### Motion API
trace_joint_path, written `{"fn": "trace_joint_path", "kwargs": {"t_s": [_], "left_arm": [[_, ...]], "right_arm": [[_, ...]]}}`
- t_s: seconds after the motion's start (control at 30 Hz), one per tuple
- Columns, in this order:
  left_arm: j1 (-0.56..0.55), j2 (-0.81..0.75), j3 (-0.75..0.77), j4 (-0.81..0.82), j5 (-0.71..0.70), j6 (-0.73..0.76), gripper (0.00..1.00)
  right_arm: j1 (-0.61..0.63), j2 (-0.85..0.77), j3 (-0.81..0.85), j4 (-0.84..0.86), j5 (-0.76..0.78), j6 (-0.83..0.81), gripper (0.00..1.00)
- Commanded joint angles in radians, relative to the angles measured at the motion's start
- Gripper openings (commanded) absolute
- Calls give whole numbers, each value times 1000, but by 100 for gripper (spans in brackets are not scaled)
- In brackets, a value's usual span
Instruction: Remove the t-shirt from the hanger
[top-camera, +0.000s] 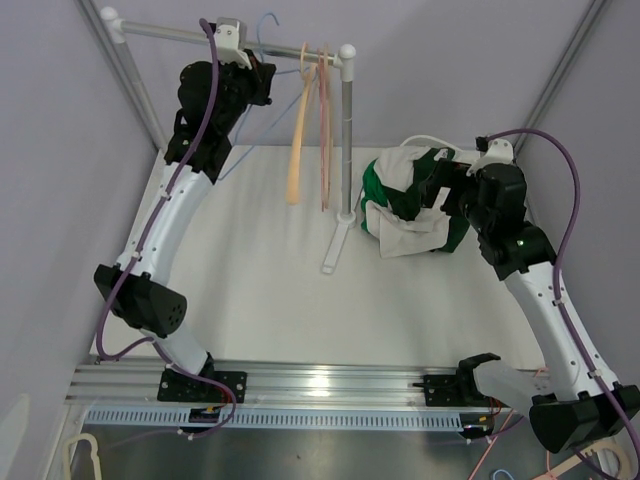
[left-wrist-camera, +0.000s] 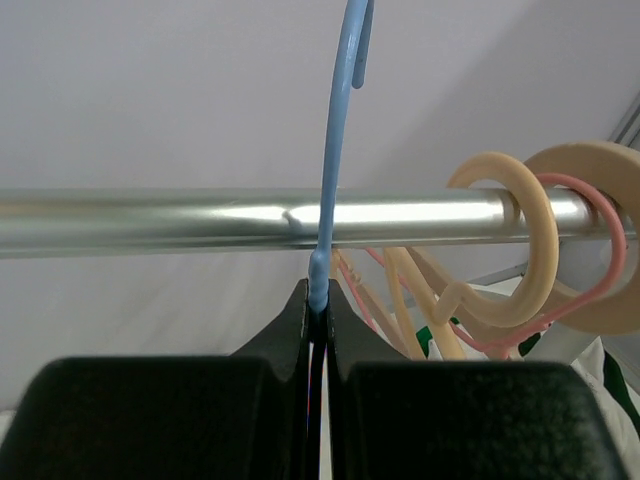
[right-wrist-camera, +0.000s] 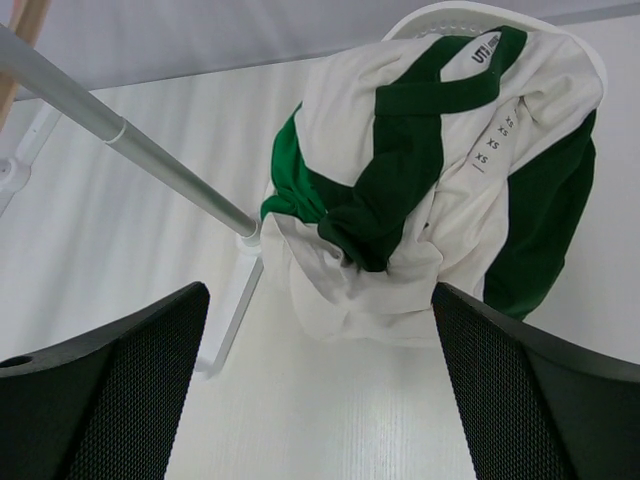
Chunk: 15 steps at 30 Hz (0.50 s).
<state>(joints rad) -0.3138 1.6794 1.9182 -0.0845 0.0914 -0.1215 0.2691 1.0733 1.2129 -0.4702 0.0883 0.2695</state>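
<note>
Pale grey walls (top-camera: 60, 90) closed in a white table (top-camera: 260, 300), and along its far edge a metal rail (top-camera: 170, 33) ran from the far left corner to an upright post (top-camera: 347, 140) near the middle. At the post end of the rail hung two beige hangers (top-camera: 297, 150) and a pink hanger (top-camera: 325, 130), bunched together and all bare.

We saw the left pincer (left-wrist-camera: 318, 310) raised to the rail, left of those hangers, and closed tight on the neck of a blue hanger (left-wrist-camera: 335, 150). Its thin hook rose across the front of the rail and out of the top of the left wrist view. We could not tell whether it touched the rail. No cloth hung on it.

Off the hanger, the t-shirt (top-camera: 405, 215) lay as a crumpled heap of white and green on the table. It sat toward the right edge, just right of the post's foot. Small size labels showed on its inner side.

We found the right pincer (right-wrist-camera: 320, 380) wide open and gripping nothing, raised high above the table, with both dark fingers (right-wrist-camera: 110, 390) apart from the cloth.
</note>
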Motion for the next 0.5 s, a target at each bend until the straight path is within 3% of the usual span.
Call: {"fn": "trace_joint_path", "kwargs": {"t_s": [0.0, 0.37, 0.47], "left_arm": [[-13, -7, -11, 31, 8, 23, 1], [-36, -6, -85, 45, 7, 14, 1], [-36, -7, -85, 29, -10, 6, 9]], "right_arm": [[5, -41, 11, 38, -16, 19, 98], [4, -78, 5, 18, -30, 30, 97], [4, -84, 7, 13, -32, 31, 97]]}}
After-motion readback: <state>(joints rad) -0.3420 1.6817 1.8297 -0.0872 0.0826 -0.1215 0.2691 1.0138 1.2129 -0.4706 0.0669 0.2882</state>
